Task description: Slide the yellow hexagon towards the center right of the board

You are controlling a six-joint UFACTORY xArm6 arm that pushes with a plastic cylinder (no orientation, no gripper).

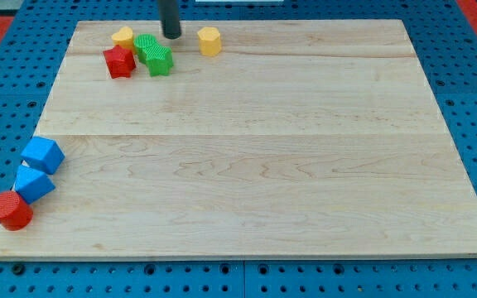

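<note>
The yellow hexagon [210, 40] sits near the view's top edge of the wooden board [263, 165], left of centre. My tip [171, 36] is at the view's top, a short way left of the yellow hexagon and apart from it, just right of the green blocks. The rod comes down from the view's top edge.
A second yellow block [123, 36], a red star-like block [119, 62], a green round block [146, 45] and a green star block [160, 60] cluster at the top left. Two blue blocks [42, 155] [34, 183] and a red cylinder [10, 210] lie at the bottom left edge.
</note>
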